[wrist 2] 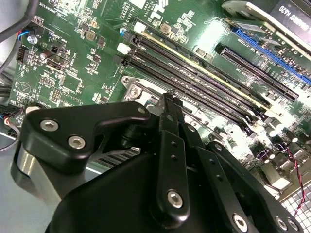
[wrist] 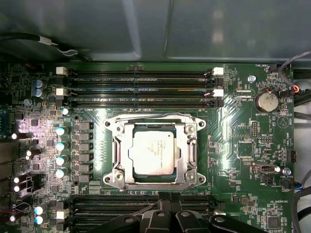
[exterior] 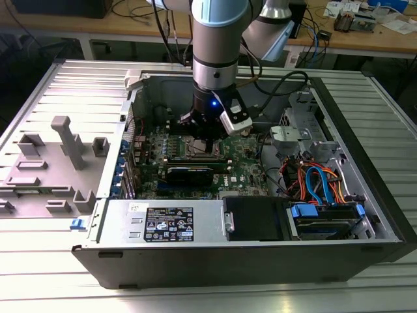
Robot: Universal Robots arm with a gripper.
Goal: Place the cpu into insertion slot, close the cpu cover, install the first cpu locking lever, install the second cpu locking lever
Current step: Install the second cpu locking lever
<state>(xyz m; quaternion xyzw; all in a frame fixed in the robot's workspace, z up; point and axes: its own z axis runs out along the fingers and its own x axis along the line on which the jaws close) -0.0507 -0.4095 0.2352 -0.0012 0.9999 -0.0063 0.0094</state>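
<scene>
A Universal Robots arm hangs over an opened computer case on a ribbed metal worktop [exterior: 39, 274], its gripper [exterior: 203, 134] low above the green board [exterior: 244, 171]. In the exterior view the gripper sits just above the insertion slot [exterior: 199, 151], the slot lying toward six o'clock of the black wrist body.

In the first wrist view the cpu [wrist: 152, 152] lies flat in the insertion slot [wrist: 153, 151], its dull silver top facing up and its edges square to the long memory slots [wrist: 138, 88]. The cpu cover [wrist: 186, 145] appears to lie closed over it, a silver frame around the chip, with thin wire levers [wrist: 153, 116] running along the frame's edges; whether they are latched cannot be told. The gripper [wrist: 165, 213] shows as dark linkages at six o'clock of the socket, so the chip lies toward twelve o'clock from the jaws, just beside them.

The second wrist view looks along the gripper [wrist 2: 167, 104] from behind: its black links converge to a narrow tip close over the socket's metal corner [wrist 2: 136, 90], and the jaws look drawn together with nothing between them. That view gives the tip's nearness to the frame; the first wrist view gives the seated chip.
</scene>
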